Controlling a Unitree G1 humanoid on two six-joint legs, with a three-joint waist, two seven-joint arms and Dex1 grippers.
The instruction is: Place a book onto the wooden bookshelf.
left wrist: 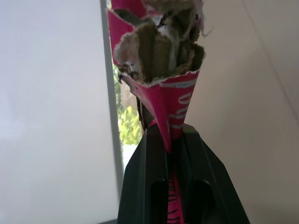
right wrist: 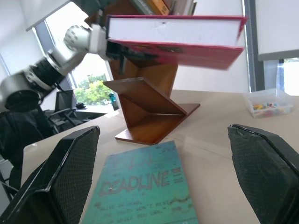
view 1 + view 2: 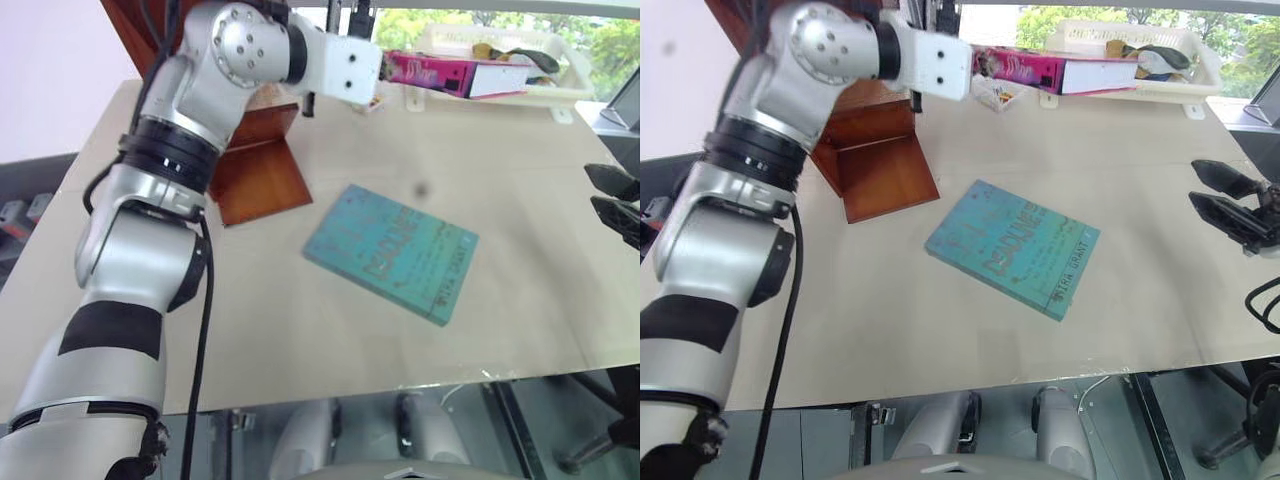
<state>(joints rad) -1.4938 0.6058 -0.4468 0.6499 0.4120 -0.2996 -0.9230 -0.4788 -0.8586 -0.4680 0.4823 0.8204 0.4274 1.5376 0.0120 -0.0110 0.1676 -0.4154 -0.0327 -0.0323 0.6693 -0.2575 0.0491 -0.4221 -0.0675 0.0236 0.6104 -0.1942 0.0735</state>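
Observation:
My left gripper (image 1: pixel 169 140) is shut on the spine end of the bright pink book (image 3: pixel 455 74), which hangs flat in the air above the far side of the table, its white page edge showing (image 2: pixel 175 30). The wooden bookshelf (image 3: pixel 255 165), reddish-brown with slanted boards, stands at the table's far left, just beside and below the raised book (image 3: pixel 1060 70). My right gripper (image 2: pixel 163 130) is open with nothing in it at the table's right edge (image 3: pixel 1225 200), its fingers pointing toward the shelf (image 2: pixel 149 109).
A teal-blue book (image 3: pixel 392 252) lies flat in the middle of the beige table (image 3: pixel 300 330). A white plastic rack (image 3: pixel 1185 50) holding items stands at the back right. A small clear box (image 2: pixel 268 103) of coloured bits sits at the back, near the shelf.

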